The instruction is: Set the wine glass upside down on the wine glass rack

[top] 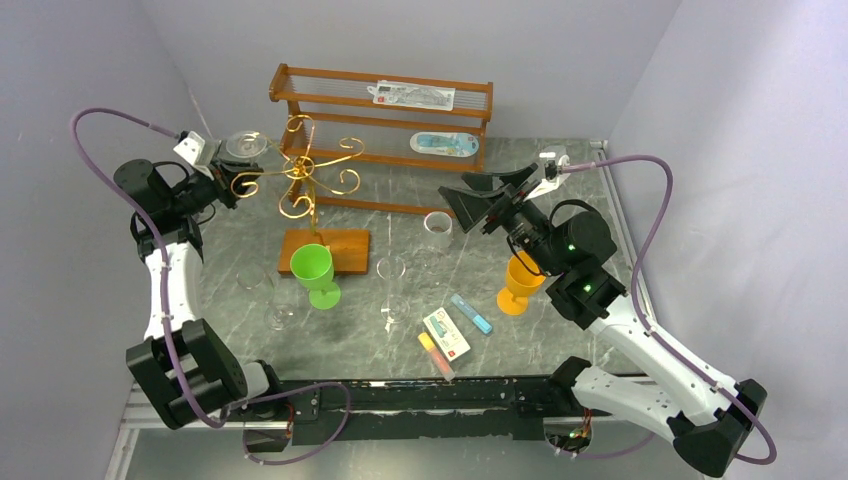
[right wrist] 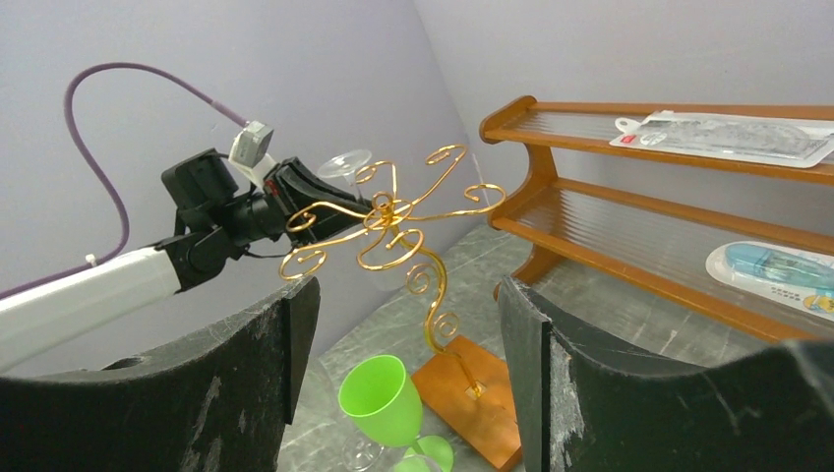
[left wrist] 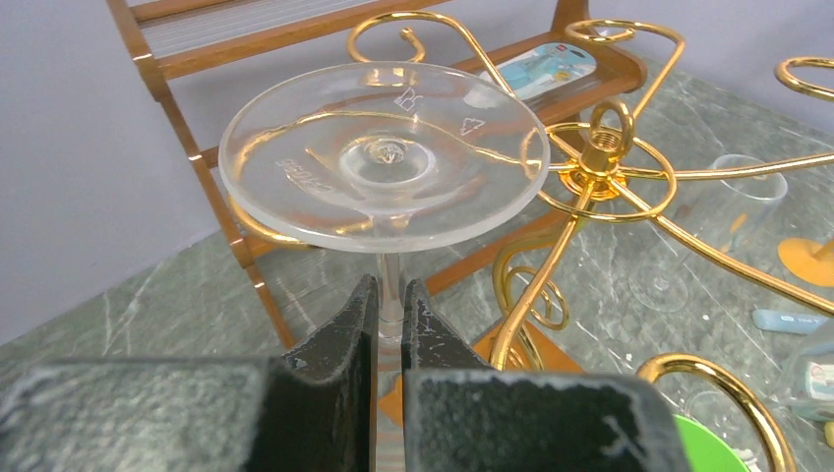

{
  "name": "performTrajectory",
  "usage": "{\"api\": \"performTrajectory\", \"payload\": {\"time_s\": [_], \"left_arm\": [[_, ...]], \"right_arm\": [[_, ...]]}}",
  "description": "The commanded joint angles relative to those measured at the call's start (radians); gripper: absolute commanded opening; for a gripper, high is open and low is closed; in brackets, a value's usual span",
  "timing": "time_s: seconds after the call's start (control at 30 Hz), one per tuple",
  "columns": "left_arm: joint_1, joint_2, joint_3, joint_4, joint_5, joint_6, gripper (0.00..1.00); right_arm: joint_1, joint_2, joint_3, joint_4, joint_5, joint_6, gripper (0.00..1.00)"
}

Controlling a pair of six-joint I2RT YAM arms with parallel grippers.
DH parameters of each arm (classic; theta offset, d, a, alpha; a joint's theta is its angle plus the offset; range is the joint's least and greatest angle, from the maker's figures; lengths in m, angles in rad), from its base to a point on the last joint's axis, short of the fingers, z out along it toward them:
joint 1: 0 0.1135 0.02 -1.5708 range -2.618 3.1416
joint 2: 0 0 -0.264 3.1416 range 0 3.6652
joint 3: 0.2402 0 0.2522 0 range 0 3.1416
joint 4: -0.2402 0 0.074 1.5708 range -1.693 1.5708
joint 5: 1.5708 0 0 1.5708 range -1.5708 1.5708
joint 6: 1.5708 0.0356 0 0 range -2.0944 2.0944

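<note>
Four clear glasses are showing: the wine glass (top: 245, 146) raised at the one wine glass rack (top: 297, 168), plus a left glass (top: 255, 278), middle glass (top: 391, 268) and back glass (top: 437, 222) on the tabletop (top: 225, 260). One green goblet (top: 312, 263) and one orange goblet (top: 518, 283) are standing there. One wooden shelf (top: 330, 78) is carrying two packs, an upper packet (top: 415, 95) and a lower packet (top: 445, 144). Three small items are lying near the front edge: a white box (top: 446, 333), blue strip (top: 470, 313) and yellow stick (top: 435, 352).

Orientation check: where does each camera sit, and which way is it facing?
Top external: above and behind the arms, looking down on the grey marble table; both show.
Left wrist: behind the left pincer, shut on the stem of the clear wine glass, facing the gold wire rack.
Right wrist: behind the open right pincer, facing the rack, the green plastic goblet and the left arm.
Shared: all three show the rack and brown wooden shelf.
</note>
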Motion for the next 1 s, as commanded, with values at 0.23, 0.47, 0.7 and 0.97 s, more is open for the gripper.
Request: {"api": "performTrajectory", "payload": {"time_s": [0.23, 0.47, 0.7, 0.97], "left_arm": [[-0.024, 0.046, 0.003, 0.053, 0.145, 0.050, 0.05], [-0.052, 0.059, 0.048, -0.127, 0.074, 0.174, 0.05], [-0.063, 0.023, 0.021, -0.085, -0.005, 0.145, 0.05], [-0.063, -0.024, -0.041, 0.023, -0.116, 0.057, 0.05]], "right_arm": [[-0.003, -0.010, -0.012, 0.007, -0.017, 0.015, 0.71], [-0.003, -0.020, -0.018, 0.014, -0.025, 0.028, 0.71], [-0.002, -0.037, -0.024, 0.009, -0.032, 0.026, 0.71], [-0.004, -0.039, -0.034, 0.029, -0.049, 0.040, 0.71]]}}
